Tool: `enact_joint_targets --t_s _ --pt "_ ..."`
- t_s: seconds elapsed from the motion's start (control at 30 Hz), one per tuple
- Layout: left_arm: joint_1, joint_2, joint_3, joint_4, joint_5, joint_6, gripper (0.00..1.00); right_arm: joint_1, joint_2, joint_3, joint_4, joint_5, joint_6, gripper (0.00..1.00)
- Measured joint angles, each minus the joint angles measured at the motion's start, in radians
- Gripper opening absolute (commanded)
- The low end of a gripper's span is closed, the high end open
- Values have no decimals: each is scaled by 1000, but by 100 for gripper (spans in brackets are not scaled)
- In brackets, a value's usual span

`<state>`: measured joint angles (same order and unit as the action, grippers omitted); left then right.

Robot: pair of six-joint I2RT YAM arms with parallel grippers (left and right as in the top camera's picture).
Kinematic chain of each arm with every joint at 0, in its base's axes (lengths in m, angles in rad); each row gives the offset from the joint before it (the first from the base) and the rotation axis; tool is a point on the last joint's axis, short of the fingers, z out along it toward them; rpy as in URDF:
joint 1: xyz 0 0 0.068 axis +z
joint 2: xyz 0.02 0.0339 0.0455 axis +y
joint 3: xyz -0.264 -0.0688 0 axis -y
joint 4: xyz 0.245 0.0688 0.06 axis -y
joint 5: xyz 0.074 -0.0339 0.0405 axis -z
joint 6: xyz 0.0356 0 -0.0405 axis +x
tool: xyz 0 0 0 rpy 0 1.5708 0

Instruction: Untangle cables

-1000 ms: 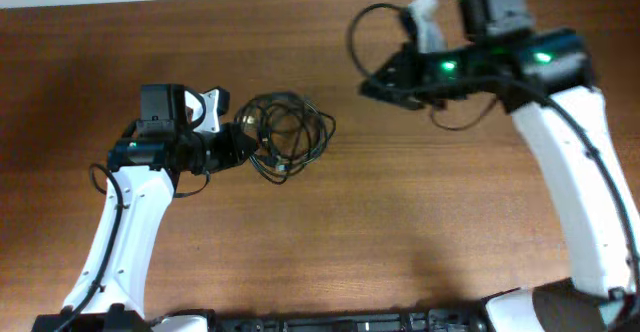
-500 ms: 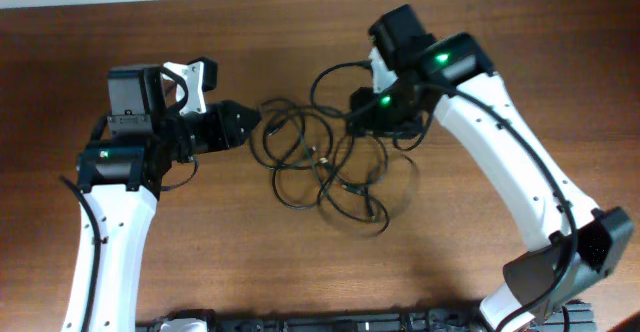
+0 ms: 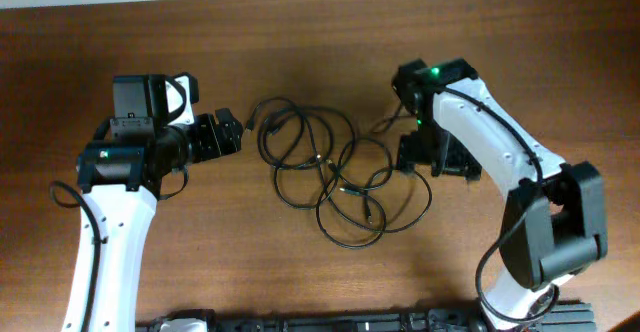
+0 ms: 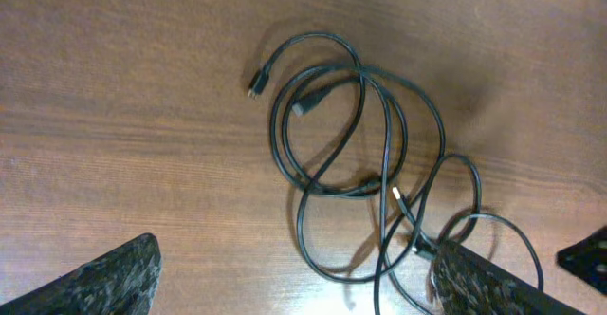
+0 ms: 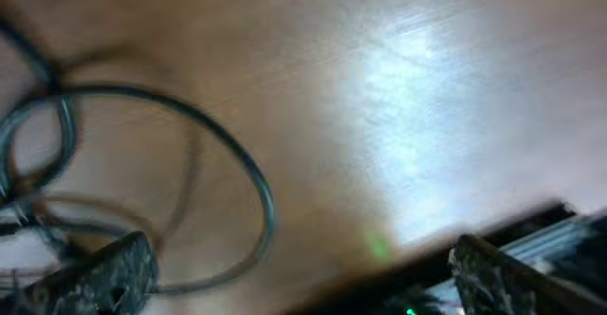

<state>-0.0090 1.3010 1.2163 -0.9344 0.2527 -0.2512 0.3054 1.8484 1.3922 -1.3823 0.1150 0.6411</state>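
1. We see the cables (image 3: 330, 170) lying as one black tangle of overlapping loops on the table (image 3: 250, 272), between the two arms.
2. The left gripper (image 3: 232, 135) sits just left of the tangle and points toward it. It is apart from the nearest strand.
3. In the left wrist view its fingers (image 4: 100, 279) are spread wide and grip nothing. The cables rest on the wood beyond the tips.
4. That view also shows two loose ends at the upper left of the tangle. A small plug (image 4: 254, 89) lies outside the loops, and a thicker plug (image 4: 299, 108) lies just inside one.
5. From overhead, the right gripper (image 5: 302, 275) is at the right edge of the tangle, low over the table.
6. The right wrist view is blurred, but we can make out both fingers (image 5: 95, 277) set far apart with part of a cable between them, but it has hold of nothing.
7. A loop (image 5: 256, 192) curves close by one of those fingers. It seems to arch up off the table, though we cannot tell whether it touches the finger.
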Motion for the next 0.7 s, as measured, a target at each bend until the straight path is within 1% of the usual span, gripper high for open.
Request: enact_joint_targets --t_s 0.03,0.1,0.13,0.17,0.2,0.23,0.3,0.37,0.43,0.47,0.53,0.6,0.63,0.7 --pt "0 0 0 -2 0 0 93 -13 -2 -47 67 -29 -6 98" --pt "0 0 0 2 -2 0 95 -36 5 -164 188 -126 -31 78" --pt "0 0 0 2 -3 0 95 -36 5 -191 221 -161 -37 63" --pt "0 0 0 1 -3 0 95 -36 5 -212 243 -192 -45 53" --pt "0 0 0 2 -3 0 95 -36 5 -223 259 -204 -48 27" --pt "0 0 0 1 -3 0 95 -36 5 -232 269 -215 -47 4" --pt "0 0 0 1 -3 0 88 -36 5 -249 268 -223 -51 4" --pt "0 0 0 1 -3 0 89 -36 5 -252 266 -271 -50 4" --pt "0 0 0 0 -3 0 89 -37 4 -232 258 -403 -108 4" --pt "0 0 0 -1 -3 0 86 -36 -3 -203 258 -495 -150 4" --pt "0 0 0 0 -4 1 80 -37 -49 -100 235 -667 -233 4" --pt "0 0 0 0 -4 1 80 -36 -143 92 188 -795 -290 4" --pt "0 0 0 0 -3 0 81 -36 -221 222 182 -844 -312 4" --pt "0 0 0 -1 -3 0 81 -36 -340 412 183 -890 -323 4"
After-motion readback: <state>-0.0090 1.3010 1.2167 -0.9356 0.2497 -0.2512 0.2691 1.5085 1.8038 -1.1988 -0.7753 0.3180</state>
